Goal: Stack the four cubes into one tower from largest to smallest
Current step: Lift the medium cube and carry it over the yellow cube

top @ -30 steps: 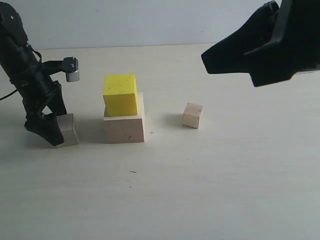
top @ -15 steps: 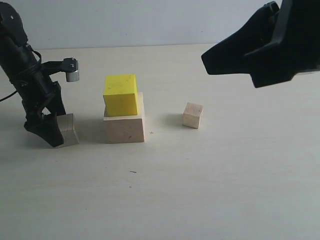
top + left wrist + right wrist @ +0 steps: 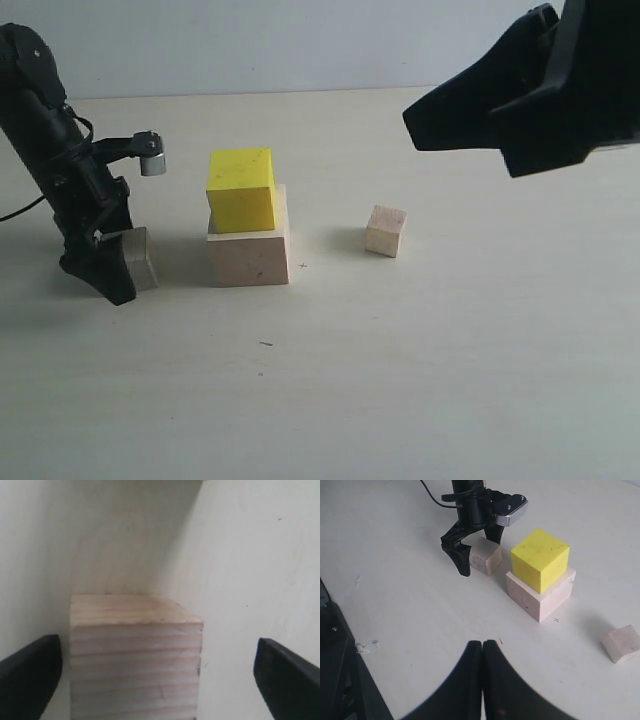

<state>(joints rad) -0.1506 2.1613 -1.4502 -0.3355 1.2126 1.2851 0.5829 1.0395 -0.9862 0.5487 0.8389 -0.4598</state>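
Third cube's pickup is in hand: the left gripper straddles the medium cube, jaws wide with gaps either side (no grip yet), at nine o'clock of the yellow cube atop the large cube. Next it must pinch, lift, and centre the cube on yellow. The right gripper hovers, fingers pressed together, empty.

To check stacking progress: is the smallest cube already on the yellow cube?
No, the smallest cube sits on the table, apart from the yellow cube.

Cube count: four. Pale wood, three: large cube, medium cube, small cube. Yellow cube: one.
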